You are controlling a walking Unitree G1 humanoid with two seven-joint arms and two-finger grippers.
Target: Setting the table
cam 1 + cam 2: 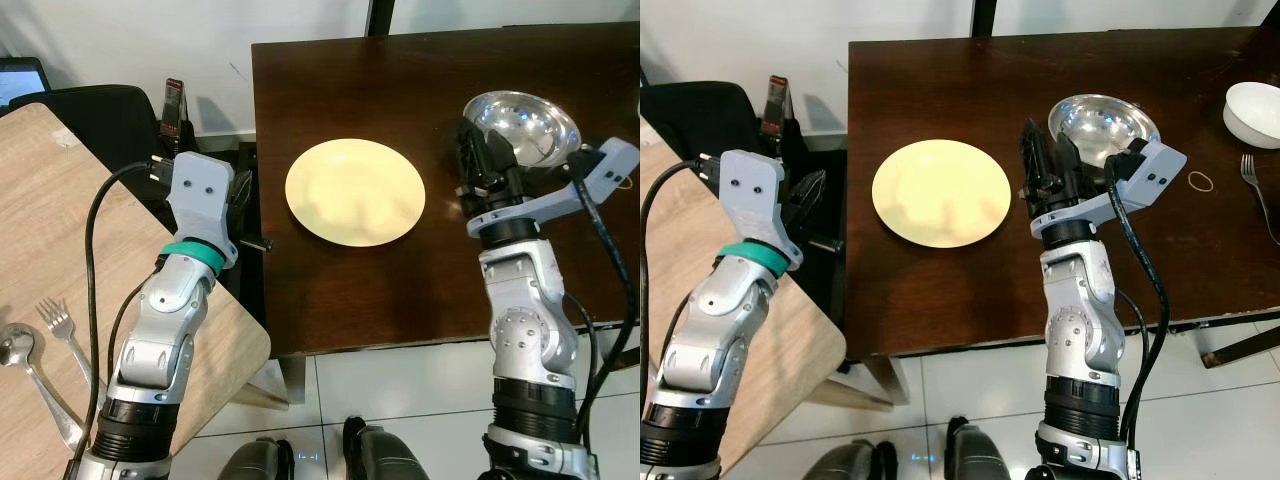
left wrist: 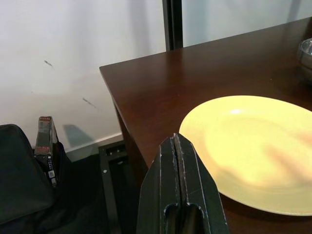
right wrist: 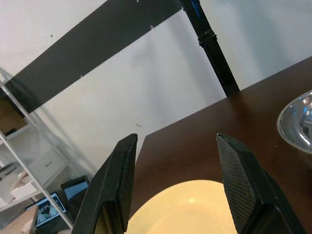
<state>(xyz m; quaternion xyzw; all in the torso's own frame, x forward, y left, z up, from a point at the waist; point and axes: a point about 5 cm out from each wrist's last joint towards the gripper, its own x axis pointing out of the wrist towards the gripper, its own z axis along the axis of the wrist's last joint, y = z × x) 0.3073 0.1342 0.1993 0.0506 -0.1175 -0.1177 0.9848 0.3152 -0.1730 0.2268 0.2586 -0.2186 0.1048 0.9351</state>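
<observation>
Round pale-yellow plate (image 1: pixel 355 191) sits flat on the dark brown wooden table (image 1: pixel 330 300), left of centre, near the table's left edge; looks like rigid ceramic or melamine, moderately heavy, smooth and likely slippery, chips if dropped; low profile, so my call is a rim pinch at the nearest edge, not the centre. Shiny round steel bowl (image 1: pixel 1103 124) is just right of the plate, apart from it; light, stiff, slick, best taken at the lip. Right gripper (image 3: pixel 178 180) spread wide, empty, hovering above the table between plate and bowl, plate rim ahead of its fingers, bowl beside it. Left gripper (image 2: pixel 179 161) closed tight, 2 fingers pressed together, holding nothing, off the table's left edge with the plate just beyond its tip. White bowl (image 1: pixel 1258 113) far right; metal fork (image 1: pixel 62 327) and spoon (image 1: pixel 20 352) on the light wooden table (image 1: pixel 50 220) at left.
</observation>
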